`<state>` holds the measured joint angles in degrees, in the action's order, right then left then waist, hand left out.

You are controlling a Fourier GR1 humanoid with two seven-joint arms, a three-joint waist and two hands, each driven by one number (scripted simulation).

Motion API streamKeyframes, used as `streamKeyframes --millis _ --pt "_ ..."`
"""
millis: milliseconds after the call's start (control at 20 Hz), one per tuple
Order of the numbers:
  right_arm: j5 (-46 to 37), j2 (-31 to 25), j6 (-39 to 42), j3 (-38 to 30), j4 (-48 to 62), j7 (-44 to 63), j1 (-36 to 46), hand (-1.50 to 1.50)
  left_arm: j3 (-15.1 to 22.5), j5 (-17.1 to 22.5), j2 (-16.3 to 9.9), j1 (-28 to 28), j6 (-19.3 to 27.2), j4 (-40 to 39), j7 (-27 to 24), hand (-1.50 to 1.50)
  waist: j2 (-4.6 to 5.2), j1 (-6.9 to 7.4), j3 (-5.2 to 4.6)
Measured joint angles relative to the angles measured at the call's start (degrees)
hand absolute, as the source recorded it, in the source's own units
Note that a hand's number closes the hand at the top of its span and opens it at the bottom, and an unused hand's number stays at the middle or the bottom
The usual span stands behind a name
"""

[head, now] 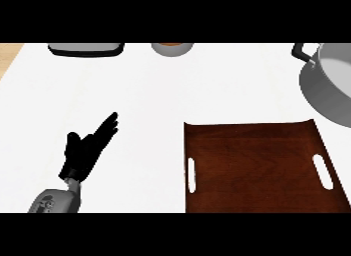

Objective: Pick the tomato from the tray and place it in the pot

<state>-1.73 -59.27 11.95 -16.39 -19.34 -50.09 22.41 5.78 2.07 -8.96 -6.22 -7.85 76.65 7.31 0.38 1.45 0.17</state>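
Observation:
A dark brown wooden tray (259,165) with two white handle slots lies at the lower right of the counter, and its surface shows nothing on it. No tomato appears anywhere in the head view. The grey metal pot (334,87) with a black handle stands at the far right, partly cut off by the edge; its inside is not fully shown. My left hand (86,150) rests open at the lower left, fingers straight and pointing up and to the right, well apart from the tray. My right hand is out of view.
A flat grey and black appliance (86,48) sits at the back left edge. A small grey cup (170,48) with brown contents stands at the back centre. The white counter ends at a wooden strip (1,65) on the far left.

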Motion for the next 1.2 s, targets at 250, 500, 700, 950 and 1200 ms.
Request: streamKeyframes --millis 250,500,700,950,1200 --pt "-4.24 -0.79 -0.68 3.27 -0.71 5.89 7.92 1.50 -0.18 -0.23 0.31 -0.30 -0.10 0.08 0.57 0.00 -0.02 0.13 -0.09" --pt "-9.98 0.85 -2.75 7.96 -1.38 12.65 15.55 1.50 0.26 -0.67 0.47 0.48 -0.48 0.86 0.54 0.00 0.06 0.59 -0.10" --pt "-14.84 4.15 -5.71 11.63 -0.44 16.67 20.60 1.50 0.28 -0.97 0.91 -0.32 -0.33 0.70 0.64 0.00 0.24 0.97 -0.09" --pt "-22.09 7.92 -11.39 17.00 0.73 21.36 24.80 1.50 -0.13 -0.78 0.63 -0.78 -1.07 0.27 0.59 0.00 0.37 1.26 -0.11" --pt "-31.14 10.94 -18.61 23.78 2.69 27.95 27.04 1.50 0.37 -1.31 1.28 -0.74 -0.88 -0.07 0.07 0.00 0.67 1.85 -0.09"
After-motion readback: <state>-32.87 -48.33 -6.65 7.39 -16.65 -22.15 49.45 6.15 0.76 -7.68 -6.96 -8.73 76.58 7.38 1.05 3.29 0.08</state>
